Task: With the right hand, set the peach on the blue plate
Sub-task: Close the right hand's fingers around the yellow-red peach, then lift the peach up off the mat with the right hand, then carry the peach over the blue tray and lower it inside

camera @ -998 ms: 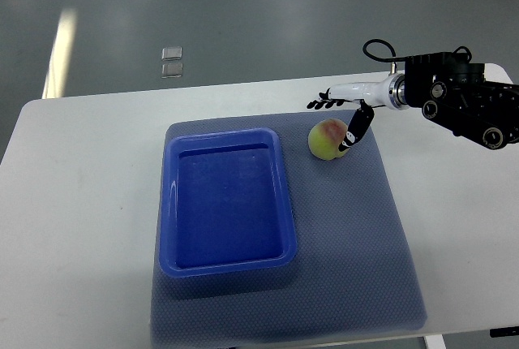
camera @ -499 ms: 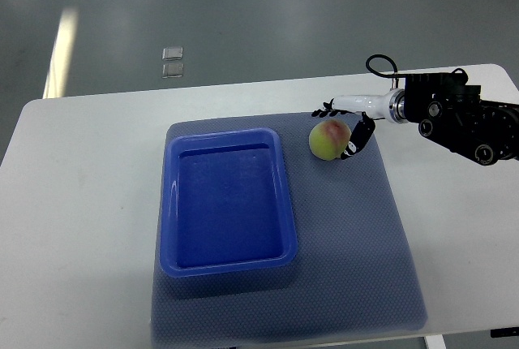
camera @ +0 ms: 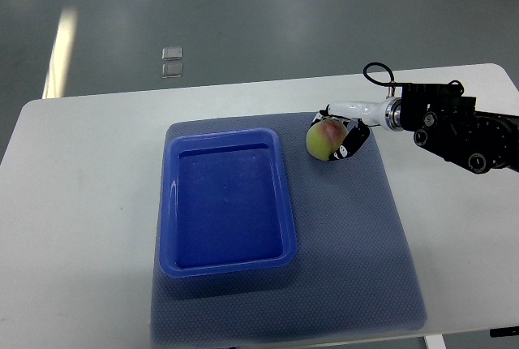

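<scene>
A yellow-green peach (camera: pixel 323 139) with a pink blush sits on the grey mat (camera: pixel 357 235), just right of the blue plate (camera: pixel 228 261), a deep rectangular tray. My right hand (camera: pixel 339 131) comes in from the right edge and wraps the peach's right side: fingers curl over its top and the thumb presses its lower right. The peach still rests on the mat. The left arm is out of view.
The mat lies on a white table (camera: pixel 81 227). The right arm's black forearm (camera: pixel 462 128) hangs over the table's right part. Two small clear squares (camera: pixel 171 62) lie on the floor beyond the table's far edge.
The right hand has moved left and down onto the peach and its fingers have curled around it. The peach has barely shifted left.
</scene>
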Robot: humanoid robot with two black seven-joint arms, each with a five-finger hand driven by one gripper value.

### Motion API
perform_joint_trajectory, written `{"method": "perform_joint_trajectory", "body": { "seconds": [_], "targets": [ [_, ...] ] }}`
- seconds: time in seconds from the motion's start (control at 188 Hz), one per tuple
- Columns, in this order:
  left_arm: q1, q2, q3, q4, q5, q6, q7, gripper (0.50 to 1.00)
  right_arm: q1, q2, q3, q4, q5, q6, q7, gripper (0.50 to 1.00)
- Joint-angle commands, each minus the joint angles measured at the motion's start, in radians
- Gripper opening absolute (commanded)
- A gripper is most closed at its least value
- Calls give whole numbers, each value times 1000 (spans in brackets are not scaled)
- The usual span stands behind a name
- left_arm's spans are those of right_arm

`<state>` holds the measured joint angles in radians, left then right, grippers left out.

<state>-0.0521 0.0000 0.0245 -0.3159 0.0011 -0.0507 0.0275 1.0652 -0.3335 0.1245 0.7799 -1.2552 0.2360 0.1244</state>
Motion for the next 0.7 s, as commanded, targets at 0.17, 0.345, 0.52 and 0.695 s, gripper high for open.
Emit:
{"method": "perform_joint_trajectory", "body": {
  "seconds": [0.17,0.345,0.52,0.695],
  "targets": [
    [0,0,2,0,-1,0,0,1000,173,-159,38,183,82,135,14,521],
    [0,0,2,0,-1,0,0,1000,308,-260,41,340,263,226,6,531],
    [0,0,0,0,-1,0,0,1000,314,-184,40,343,273,210,4,535],
    [0,0,2,0,-1,0,0,1000,303,-39,12,294,267,180,4,539]
  ]
}}
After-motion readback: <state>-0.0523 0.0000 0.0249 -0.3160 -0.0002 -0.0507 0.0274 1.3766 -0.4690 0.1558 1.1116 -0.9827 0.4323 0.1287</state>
